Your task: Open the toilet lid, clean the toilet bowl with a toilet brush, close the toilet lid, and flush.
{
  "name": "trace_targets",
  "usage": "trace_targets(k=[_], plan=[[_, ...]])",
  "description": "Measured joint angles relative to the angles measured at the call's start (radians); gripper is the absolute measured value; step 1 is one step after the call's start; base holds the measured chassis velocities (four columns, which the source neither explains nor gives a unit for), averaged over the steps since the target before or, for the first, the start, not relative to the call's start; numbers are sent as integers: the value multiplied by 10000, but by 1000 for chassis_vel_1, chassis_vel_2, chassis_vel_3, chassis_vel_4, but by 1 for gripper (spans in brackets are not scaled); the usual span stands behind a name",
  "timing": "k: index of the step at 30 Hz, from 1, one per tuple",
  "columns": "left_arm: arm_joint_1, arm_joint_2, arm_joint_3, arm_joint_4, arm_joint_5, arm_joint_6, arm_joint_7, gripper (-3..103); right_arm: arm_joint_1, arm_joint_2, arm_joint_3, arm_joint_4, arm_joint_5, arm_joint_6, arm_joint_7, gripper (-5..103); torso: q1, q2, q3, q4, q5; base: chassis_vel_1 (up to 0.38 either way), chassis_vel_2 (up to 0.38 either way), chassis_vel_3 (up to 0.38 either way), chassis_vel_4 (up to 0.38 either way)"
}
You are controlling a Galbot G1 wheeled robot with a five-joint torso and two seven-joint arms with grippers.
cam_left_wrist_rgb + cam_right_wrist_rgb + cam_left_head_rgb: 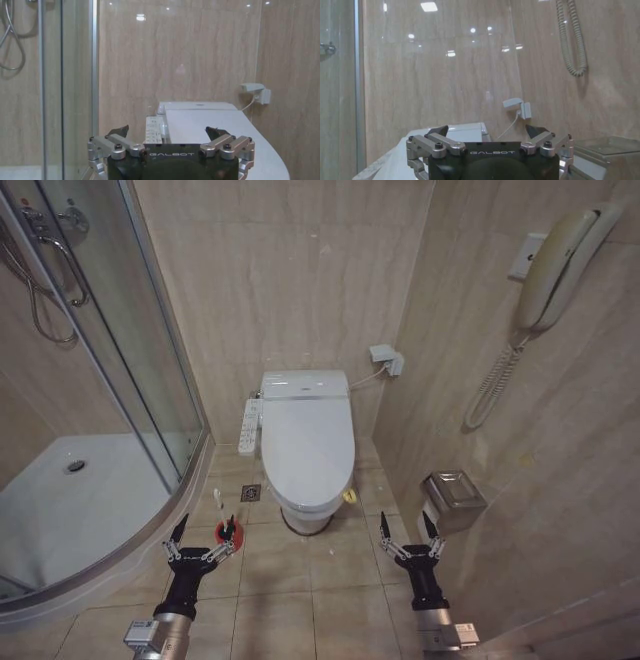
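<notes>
Toilet lid (308, 442): white oval, shut flat over toilet bowl (305, 515), far centre. Toilet brush (229, 532): red cup holder, floor, near-left of bowl.

Bare floor ahead — toilet lid (308, 442) hemmed by shower glass (150, 370), paper holder

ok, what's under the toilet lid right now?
Cannot see. The toilet lid is down flat and hides the seat and the inside of the bowl. Only the bowl's outer base shows below its front edge. Both grippers, left and right, hang open, short of it.
</notes>
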Motion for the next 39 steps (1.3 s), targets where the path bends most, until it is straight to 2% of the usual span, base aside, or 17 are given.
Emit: trace_targets(k=[18, 19, 21, 25, 39], plan=[[-77, -13, -2, 44, -33, -8, 17, 100, 92, 5, -74, -127, 122, 183, -84, 100, 14, -4, 5, -3, -2, -211, 212, 192, -208], [-108, -8, -42, 64, -47, -8, 18, 100, 99, -1, -74, -161, 121, 187, -93, 100, 11, -4, 4, 6, 0, -29, 82, 11, 0], [-130, -5, -71, 82, -58, -8, 18, 100, 99, -4, -73, -180, 121, 188, -93, 100, 10, -4, 4, 7, 0, -29, 16, 55, 0], [-358, 43, -360, 293, -296, 3, 16, 100, 84, -49, -52, -358, 120, 232, -86, 100, -4, 0, -1, -3, 0, 30, -44, -16, 56], [-968, 358, -1491, 1193, -1004, 67, 6, 100, 105, -31, -100, -1021, -80, 419, -170, 100, 4, -1, 1, -1, -2, 9, -14, -16, 11]])
